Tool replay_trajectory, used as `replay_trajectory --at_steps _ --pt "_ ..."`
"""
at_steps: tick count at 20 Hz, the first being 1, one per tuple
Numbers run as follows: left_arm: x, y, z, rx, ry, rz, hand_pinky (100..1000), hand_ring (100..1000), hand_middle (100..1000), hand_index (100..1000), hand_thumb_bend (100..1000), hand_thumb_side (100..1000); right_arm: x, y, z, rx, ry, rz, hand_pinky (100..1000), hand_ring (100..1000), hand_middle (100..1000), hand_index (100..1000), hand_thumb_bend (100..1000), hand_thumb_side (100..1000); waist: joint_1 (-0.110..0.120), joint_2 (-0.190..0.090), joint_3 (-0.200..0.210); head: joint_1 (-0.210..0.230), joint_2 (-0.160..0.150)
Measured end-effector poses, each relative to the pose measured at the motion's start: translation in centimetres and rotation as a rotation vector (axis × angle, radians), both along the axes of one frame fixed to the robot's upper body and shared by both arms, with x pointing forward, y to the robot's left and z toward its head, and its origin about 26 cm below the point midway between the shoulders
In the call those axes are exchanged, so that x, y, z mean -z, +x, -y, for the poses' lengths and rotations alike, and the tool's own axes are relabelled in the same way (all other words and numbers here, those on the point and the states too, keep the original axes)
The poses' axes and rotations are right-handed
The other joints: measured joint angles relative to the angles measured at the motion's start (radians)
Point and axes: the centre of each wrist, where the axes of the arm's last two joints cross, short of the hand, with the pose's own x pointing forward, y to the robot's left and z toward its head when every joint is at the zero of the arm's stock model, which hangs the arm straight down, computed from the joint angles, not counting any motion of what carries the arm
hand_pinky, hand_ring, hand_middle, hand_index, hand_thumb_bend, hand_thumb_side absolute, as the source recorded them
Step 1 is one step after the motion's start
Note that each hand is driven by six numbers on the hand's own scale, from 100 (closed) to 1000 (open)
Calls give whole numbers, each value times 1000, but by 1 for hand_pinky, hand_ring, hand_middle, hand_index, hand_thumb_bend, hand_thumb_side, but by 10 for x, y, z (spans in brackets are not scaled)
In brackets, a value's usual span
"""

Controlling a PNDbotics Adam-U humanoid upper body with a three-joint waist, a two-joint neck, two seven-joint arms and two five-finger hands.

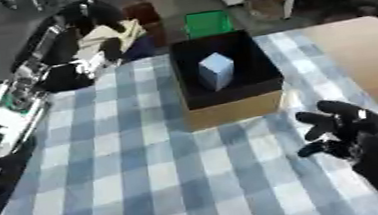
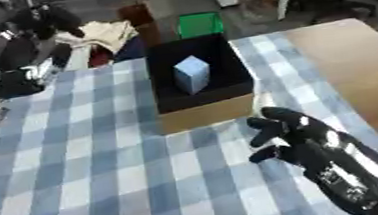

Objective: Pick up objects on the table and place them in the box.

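Soft even daylight, mild overall blur, faint shadows, no harsh glare.

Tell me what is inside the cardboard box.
The box holds one pale blue block, standing against its dark lining. The near wall hides the floor just behind it, so anything lying low there cannot be seen.

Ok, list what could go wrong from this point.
1. The right hand hovers open beside the box; swinging left, it might nudge the cardboard wall and slide the box on the checked cloth.
2. The pale block stands flat inside the box, but a jolt could shift it.
3. The left arm is raised at the table's far left edge near clutter; its hand cannot be made out, so contact there is hard to rule out.
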Motion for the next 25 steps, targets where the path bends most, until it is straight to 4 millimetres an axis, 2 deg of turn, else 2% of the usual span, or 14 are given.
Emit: replay_trajectory --at_steps 4,9,13,17,25 --pt "10 -23 -5 9 -66 -40 883 648 668 711 207 474 3 -1 7 46 9 -7 746 1000 699 953 100 618 -1 -6 31 -6 13" --pt "31 -41 -11 -4 -133 -105 896 643 664 702 205 520 5 -2 14 99 29 -10 744 1000 696 952 100 622 -7 -14 69 -7 45" --pt "49 -49 -12 -24 -190 -161 905 640 660 697 165 627 9 -4 21 153 38 -23 743 1000 694 952 100 628 -10 -15 94 -8 78" --pt "65 -54 -11 -49 -225 -213 915 637 657 694 155 694 11 -5 25 193 39 -28 740 1000 691 953 100 631 -17 -15 105 -8 101" --pt "88 -59 -8 -100 -256 -294 921 635 656 692 147 750 13 -6 29 237 52 -38 737 1000 683 952 100 634 -24 -15 111 -7 122"
